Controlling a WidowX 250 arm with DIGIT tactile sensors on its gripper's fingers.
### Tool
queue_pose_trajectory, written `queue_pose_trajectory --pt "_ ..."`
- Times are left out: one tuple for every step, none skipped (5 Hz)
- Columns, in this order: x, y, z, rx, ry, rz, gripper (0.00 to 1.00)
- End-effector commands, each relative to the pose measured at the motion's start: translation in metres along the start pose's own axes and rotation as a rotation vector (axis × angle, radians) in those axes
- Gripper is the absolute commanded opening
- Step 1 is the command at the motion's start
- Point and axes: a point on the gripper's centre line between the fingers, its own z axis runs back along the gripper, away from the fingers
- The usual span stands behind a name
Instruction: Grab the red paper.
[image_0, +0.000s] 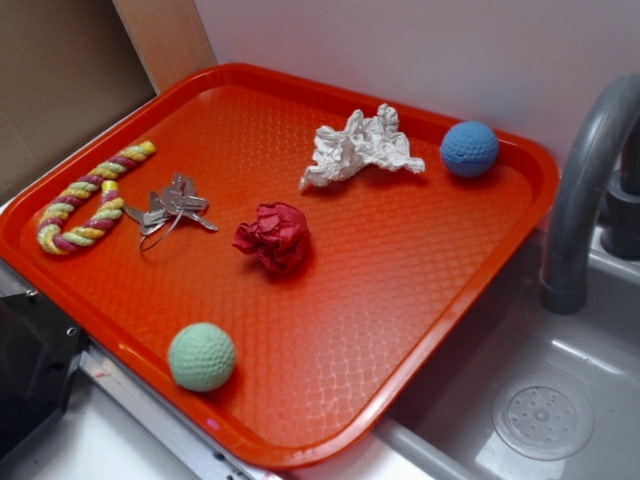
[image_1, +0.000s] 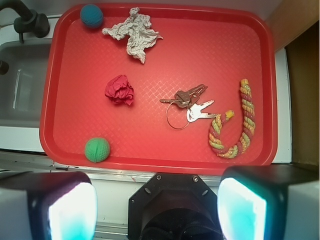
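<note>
Red paper (image_0: 273, 235) mid-tray (image_0: 400, 330), clear of keys (image_0: 172, 205): light, soft, crushable wad; pinch across middle. Hand (image_1: 157, 205) spread wide, empty, high above.

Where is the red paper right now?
The red paper lies near the middle of the tray in the exterior view, between the keys and white paper.

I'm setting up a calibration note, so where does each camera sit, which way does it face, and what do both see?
Exterior: off the arm, above the tray's green-ball corner, angled down across it toward the wall; sink beside it; robot's black base visible at the lower left edge.
Wrist: on the arm, high above, facing almost straight down; two open fingers of the gripper fill the bottom edge.
Shared: red paper, white paper, keys, rope toy, both balls.
</note>
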Motion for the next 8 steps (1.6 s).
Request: queue_pose_trajectory --pt "0.0 0.0 0.0 0.0 0.0 0.0 1.0" --pt "0.008 -0.011 -0.018 -0.05 -0.029 0.02 1.0" --pt "0.017 -0.023 -0.035 -0.084 -0.049 0.041 1.0" --pt "0.037 -0.033 -0.075 -0.154 -0.063 0.195 1.0" --pt "0.061 -0.047 -0.115 -0.191 -0.062 0.23 1.0" --pt "0.075 -0.064 -0.148 -0.176 -0.054 0.19 1.0" --pt "0.084 -0.077 -0.178 -0.102 -0.029 0.136 1.0" --pt "0.083 -0.084 -0.205 -0.046 0.005 0.1 1.0"
